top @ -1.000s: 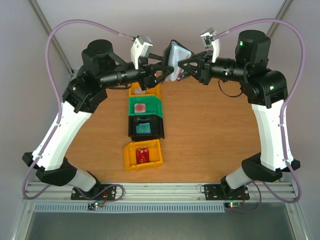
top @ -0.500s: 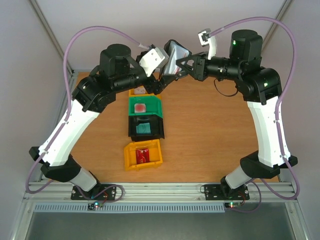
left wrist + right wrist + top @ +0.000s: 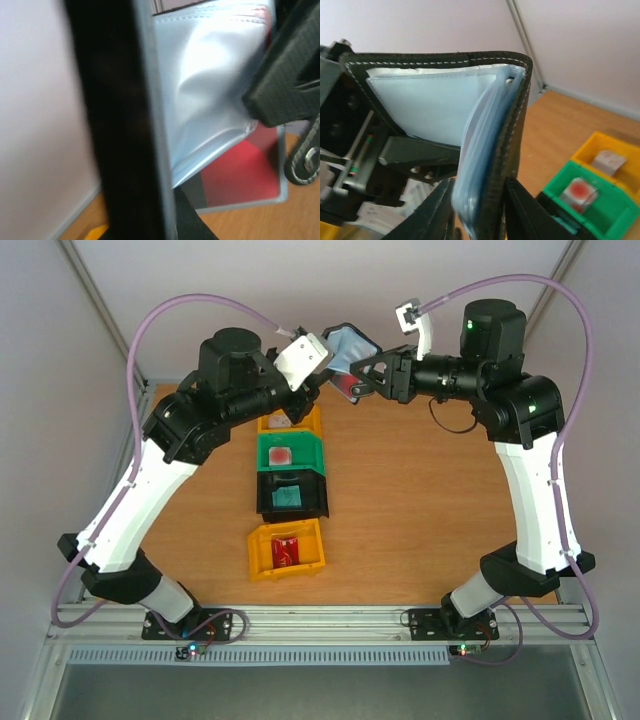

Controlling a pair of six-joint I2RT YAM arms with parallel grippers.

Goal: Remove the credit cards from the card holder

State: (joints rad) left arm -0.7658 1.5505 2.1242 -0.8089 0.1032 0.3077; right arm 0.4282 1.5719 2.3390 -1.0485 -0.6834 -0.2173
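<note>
While open in the air over the worktop's far end: card holder.
L gripper clamped on it; R gripper close alongside, opening; red card in a pocket.

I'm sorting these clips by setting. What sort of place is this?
Likely a robotics lab bench: two robot arms bolted to an aluminium rail, with plain white panels enclosing the wooden table.

The left end effector moved down and closed on the card holder, which opened wider.
</note>
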